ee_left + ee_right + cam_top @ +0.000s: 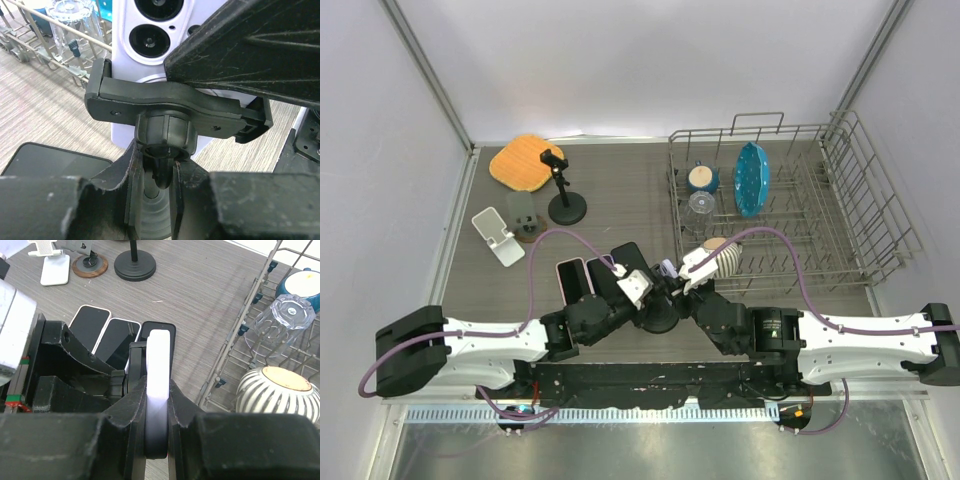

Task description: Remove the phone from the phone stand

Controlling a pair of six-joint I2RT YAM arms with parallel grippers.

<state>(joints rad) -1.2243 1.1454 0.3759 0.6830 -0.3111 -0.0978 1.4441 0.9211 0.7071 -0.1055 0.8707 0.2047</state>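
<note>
**Phone held in clamp, both arms engaged at table centre**

We note the left gripper pressed onto the neck of the phone stand, just under its ball joint. The white phone sits upright in the stand's side arms, not yet out. The right gripper pinches the phone by its broad faces, edge-on to its own camera.

Risks, as we judge them:
- The clamp arms look tight. A pull could swivel the ball joint or drag the stand through the left fingers.
- The right grip covers little of a smooth body, so a slip would drop the phone onto the three phones lying flat just beside it.
- The wrists are crowded, so contact between them is possible.

Surface: a grey wood-grain table. It carries an orange cloth, a white stand, a black round-base stand and a wire dish rack at right. Plain pale walls enclose it.
</note>
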